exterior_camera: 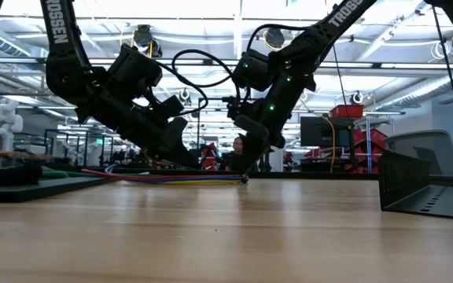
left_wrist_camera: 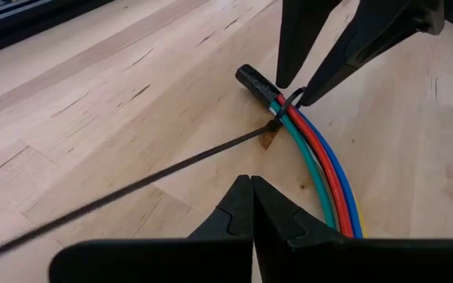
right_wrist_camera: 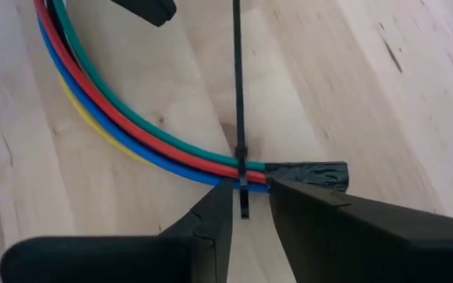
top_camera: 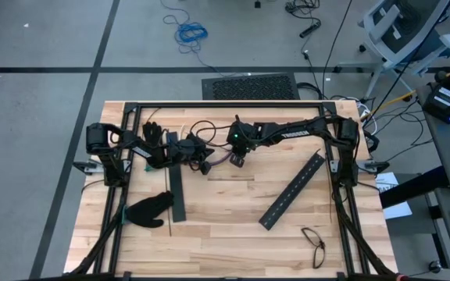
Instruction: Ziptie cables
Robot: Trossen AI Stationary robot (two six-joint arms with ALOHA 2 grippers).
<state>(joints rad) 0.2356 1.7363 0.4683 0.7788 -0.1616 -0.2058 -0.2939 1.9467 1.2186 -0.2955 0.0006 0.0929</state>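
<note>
The cables (left_wrist_camera: 329, 177) are red, blue, green and yellow wires. They lie in a curve on the wooden table, their ends bound in black tape (right_wrist_camera: 309, 171). A thin black ziptie (right_wrist_camera: 242, 161) loops the bundle beside the tape, and its long tail (left_wrist_camera: 132, 189) trails across the table. My right gripper (right_wrist_camera: 250, 189) points steeply down, open by a narrow gap. Its fingers stand on either side of the ziptie's loop (left_wrist_camera: 291, 102). My left gripper (left_wrist_camera: 250, 182) is shut, low over the table. The cables run past its fingers and vanish behind them. My right gripper has the loop's raised part (right_wrist_camera: 244, 200) in the gap between its fingers; whether a finger touches it or the cables, I cannot tell. My left gripper is shut beside the bundle; its own fingers hide whether it touches the cables.
Two long black bars (top_camera: 291, 191) (top_camera: 177, 195) lie on the table. One black glove (top_camera: 151, 209) lies at the near left, another (top_camera: 153, 136) by the left arm. Spectacles (top_camera: 315, 242) lie at the near right. Bare wood stretches across the near middle.
</note>
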